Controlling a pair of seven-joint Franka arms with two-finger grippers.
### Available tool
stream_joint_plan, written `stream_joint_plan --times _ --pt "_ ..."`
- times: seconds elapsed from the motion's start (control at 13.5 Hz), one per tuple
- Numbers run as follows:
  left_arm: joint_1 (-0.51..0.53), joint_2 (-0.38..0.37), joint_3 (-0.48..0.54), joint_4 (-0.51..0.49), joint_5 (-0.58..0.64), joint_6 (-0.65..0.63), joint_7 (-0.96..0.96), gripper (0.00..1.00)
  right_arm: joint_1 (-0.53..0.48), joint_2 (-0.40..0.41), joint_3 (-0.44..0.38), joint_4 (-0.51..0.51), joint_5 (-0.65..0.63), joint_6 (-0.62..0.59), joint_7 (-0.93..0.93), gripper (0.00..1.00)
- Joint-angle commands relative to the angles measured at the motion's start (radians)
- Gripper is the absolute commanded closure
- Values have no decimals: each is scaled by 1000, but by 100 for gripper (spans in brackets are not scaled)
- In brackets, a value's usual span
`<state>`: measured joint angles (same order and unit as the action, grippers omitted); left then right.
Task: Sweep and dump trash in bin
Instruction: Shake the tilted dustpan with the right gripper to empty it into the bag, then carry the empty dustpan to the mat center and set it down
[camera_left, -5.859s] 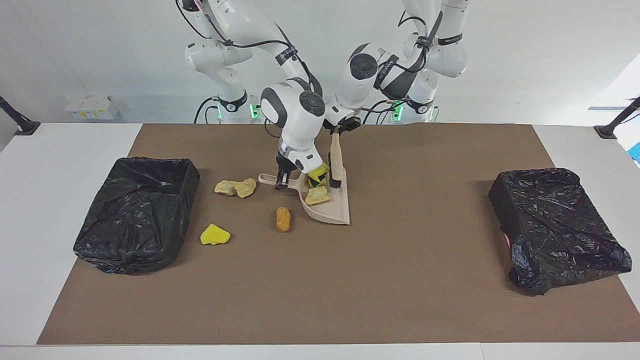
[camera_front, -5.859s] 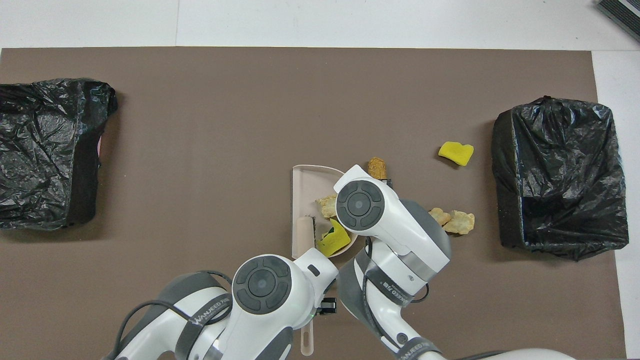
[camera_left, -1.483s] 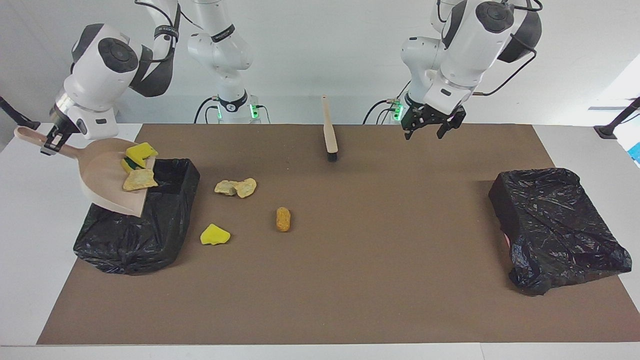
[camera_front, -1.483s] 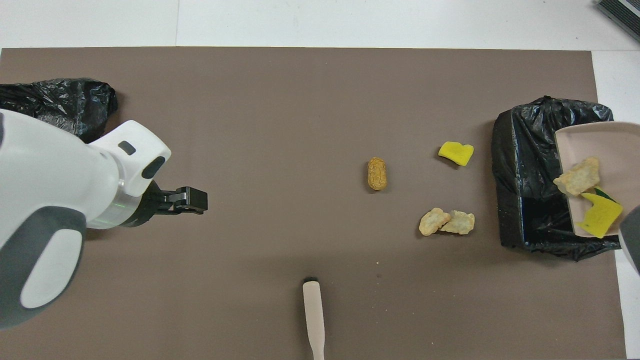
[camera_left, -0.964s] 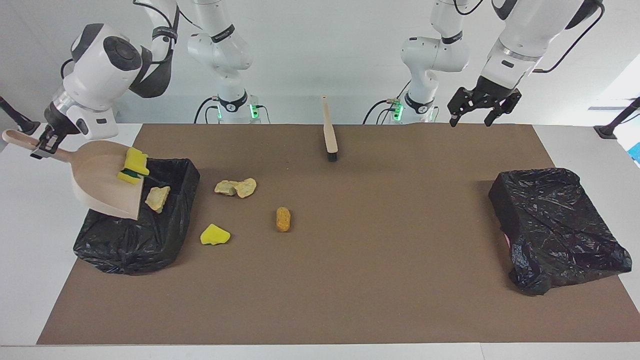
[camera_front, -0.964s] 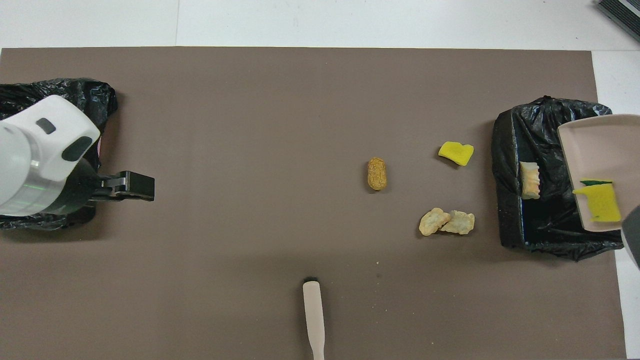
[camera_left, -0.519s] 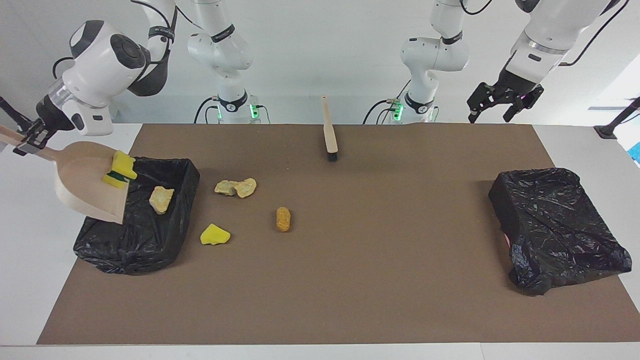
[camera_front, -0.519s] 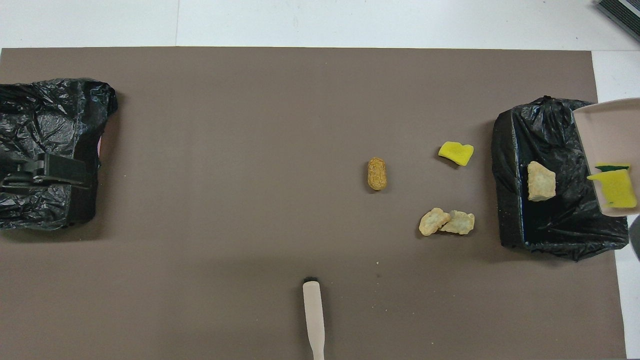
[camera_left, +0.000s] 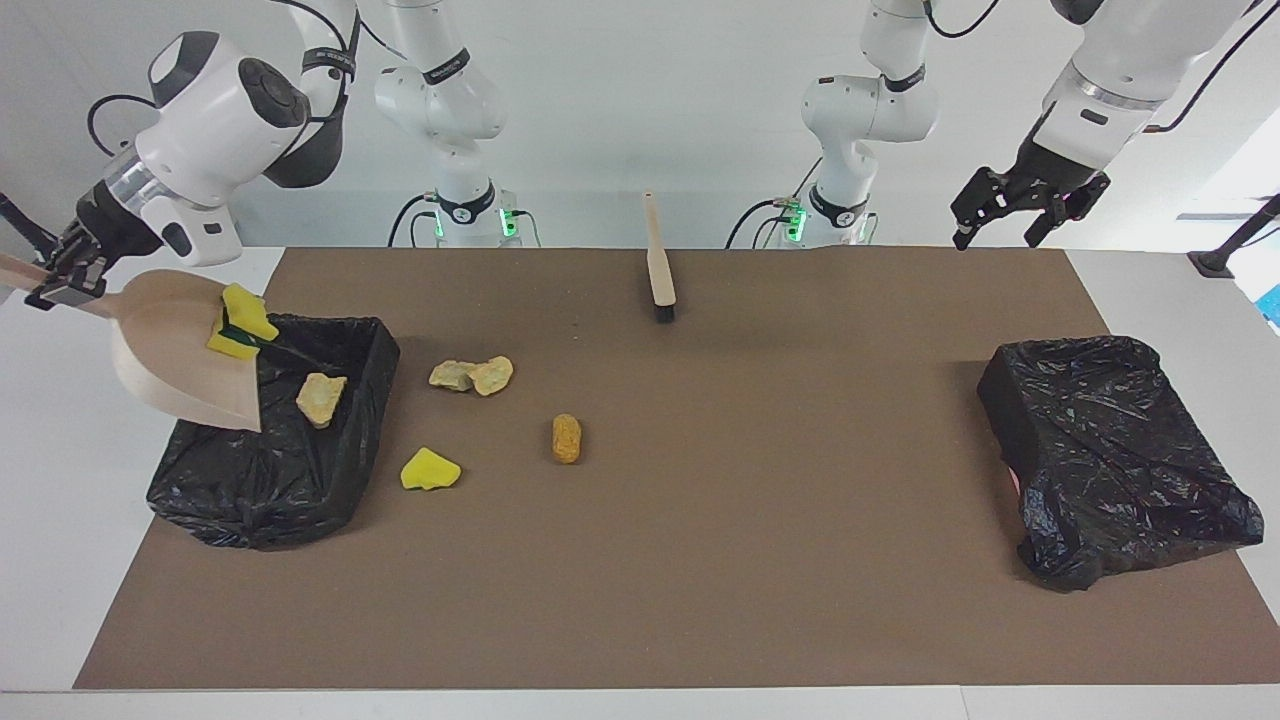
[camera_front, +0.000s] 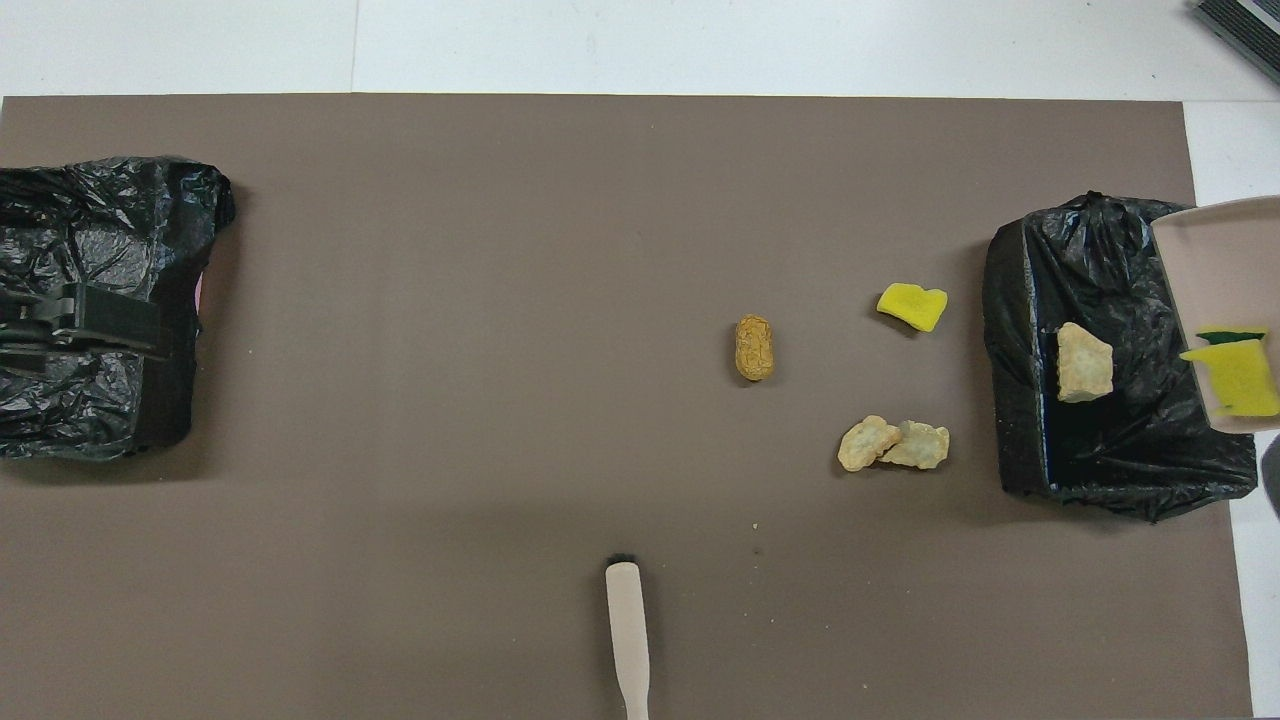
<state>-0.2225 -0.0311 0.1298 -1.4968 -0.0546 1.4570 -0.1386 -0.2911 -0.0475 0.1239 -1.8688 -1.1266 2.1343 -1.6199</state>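
We see the right arm stretched out past its end of the table, wrist bent down, with the right gripper clamped tight on the handle of the beige plastic dustpan. The pan hangs tilted, its open lip dipping over the black-bagged bin just below the claw. A bright yellow sponge chunk with a green edge clings at the pan's lip, and a pale tan chunk lies inside the bin.

On the brown mat, toward the table's middle from that claw, lie a pair of tan chunks touching each other, a yellow chunk and an orange-brown oval piece. We count fewer than seven pieces of trash.

The left arm waits raised, its left gripper with fingers spread apart over its own end of the mat, above the second black-bagged bin. A beige-handled brush lies between the arms' bases. In the overhead view the pan is cut off by the frame's edge and the handle is out of sight.
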Motion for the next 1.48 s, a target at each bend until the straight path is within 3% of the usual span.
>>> stream_joint_plan --times 0.0,0.22,0.52,0.74,0.96,1.26,1.41 --pt "32 7 -19 24 -1 -27 14 0 -19 23 -6 25 60 10 -75 100" --pt "109 2 -100 21 -1 -29 13 0 -22 25 -10 28 137 -10 -75 100" --pt "109 -13 -104 0 -1 -32 49 0 -46 29 -10 37 322 -57 -67 100" --pt "109 -19 -102 -8 1 -32 140 0 -63 29 -23 34 607 -102 -61 100" --pt "110 -38 -102 -37 9 -32 192 0 -42 20 -9 19 740 -158 -43 100" --pt "121 -38 -96 -34 9 -27 188 0 93 26 -6 2 899 -286 142 100" --pt "123 -38 -91 -34 9 -26 186 0 174 58 -6 -9 947 -287 204 100"
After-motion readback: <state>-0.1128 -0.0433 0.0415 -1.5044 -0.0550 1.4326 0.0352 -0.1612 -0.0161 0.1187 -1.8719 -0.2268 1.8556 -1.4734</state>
